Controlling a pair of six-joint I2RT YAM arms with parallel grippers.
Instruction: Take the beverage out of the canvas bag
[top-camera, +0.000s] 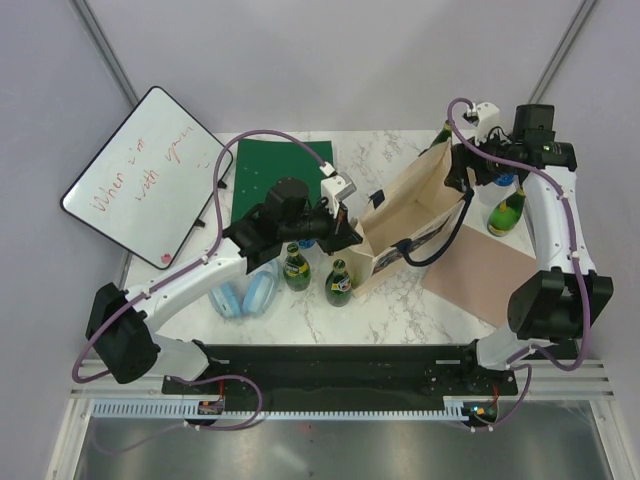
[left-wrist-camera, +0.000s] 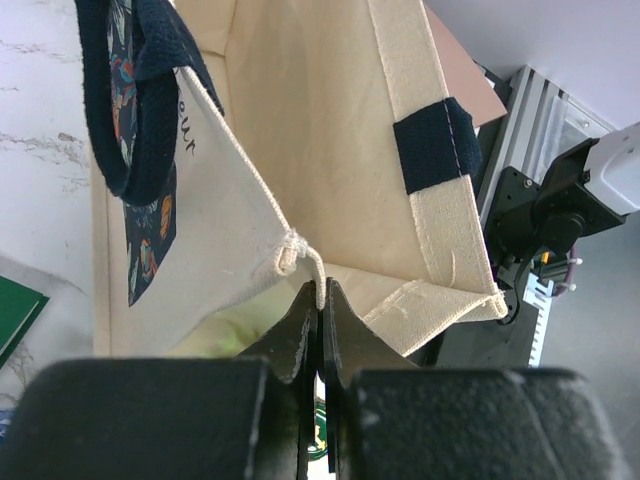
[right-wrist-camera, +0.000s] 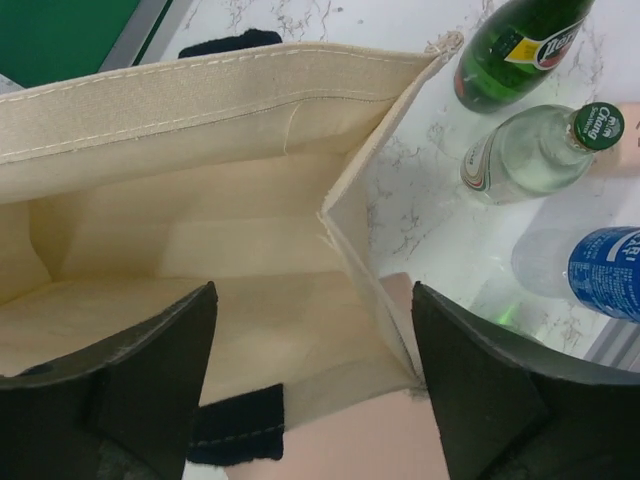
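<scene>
Left gripper (left-wrist-camera: 320, 295) pinches shut on the rim of the canvas bag (top-camera: 410, 200), mid-table (top-camera: 385, 150); right gripper (right-wrist-camera: 312, 300) hangs wide at its mouth. Probably pinching the rim there comes next; no drink shows inside.

White marble-veined table (top-camera: 385, 155) at centre, backed by pale lilac-grey walls (top-camera: 330, 60) on far, left and right sides; slim metal posts (top-camera: 105, 45) running diagonally up both wall corners. Whiteboard (top-camera: 140, 180) with red handwriting tilted off table's left edge. Dark green mat (top-camera: 275, 170) flat at far left of table, pinkish-brown mat (top-camera: 480, 280) at right. White slotted cable duct (top-camera: 330, 408) along near edge. Light even, diffuse; shadows soft
</scene>
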